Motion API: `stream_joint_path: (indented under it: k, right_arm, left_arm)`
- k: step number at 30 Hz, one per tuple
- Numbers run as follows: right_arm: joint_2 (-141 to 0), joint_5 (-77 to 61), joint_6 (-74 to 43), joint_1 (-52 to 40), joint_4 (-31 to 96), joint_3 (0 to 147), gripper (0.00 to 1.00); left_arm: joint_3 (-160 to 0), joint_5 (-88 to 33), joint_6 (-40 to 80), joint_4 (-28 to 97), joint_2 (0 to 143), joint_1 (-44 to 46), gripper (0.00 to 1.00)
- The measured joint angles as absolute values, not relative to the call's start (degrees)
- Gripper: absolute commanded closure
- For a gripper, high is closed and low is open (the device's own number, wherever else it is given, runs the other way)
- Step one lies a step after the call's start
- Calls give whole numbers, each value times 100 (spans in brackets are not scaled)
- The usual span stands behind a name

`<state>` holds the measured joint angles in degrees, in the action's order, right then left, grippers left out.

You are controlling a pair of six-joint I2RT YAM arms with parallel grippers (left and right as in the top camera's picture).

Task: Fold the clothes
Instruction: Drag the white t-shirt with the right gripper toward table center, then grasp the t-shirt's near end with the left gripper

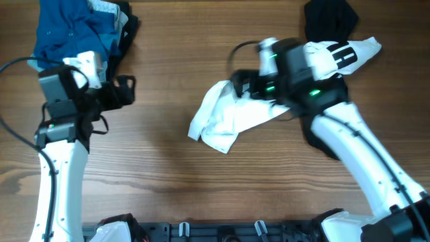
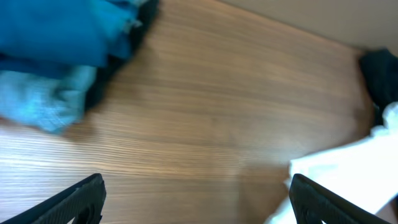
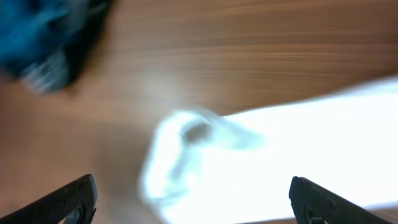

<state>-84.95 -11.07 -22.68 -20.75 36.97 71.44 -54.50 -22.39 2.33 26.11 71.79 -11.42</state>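
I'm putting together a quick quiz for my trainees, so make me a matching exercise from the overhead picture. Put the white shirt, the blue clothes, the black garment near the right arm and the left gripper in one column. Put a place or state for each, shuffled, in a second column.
Column one:
1. white shirt
2. blue clothes
3. black garment
4. left gripper

Column two:
A. top left corner of the overhead view
B. open, over the bare table
C. crumpled mid-table, partly under the right arm
D. top right of the overhead view

Pairs: 1-C, 2-A, 3-D, 4-B
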Motion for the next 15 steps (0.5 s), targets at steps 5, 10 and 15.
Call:
stream_joint_path:
  k: [5, 10, 15]
  right_arm:
    - [-8495, -1083, -1942, -1015, 4165, 7146, 0]
    - [-8497, -888, -1761, -537, 4692, 7148, 0]
    - [-8617, -565, -1763, -71, 5070, 7148, 0]
  left_arm:
    - [-5450, -2311, 231, 2646, 7238, -419, 4]
    - [-5452, -2366, 231, 2449, 7741, 515, 2]
    - [-5452, -2370, 224, 2392, 8409, 1323, 11]
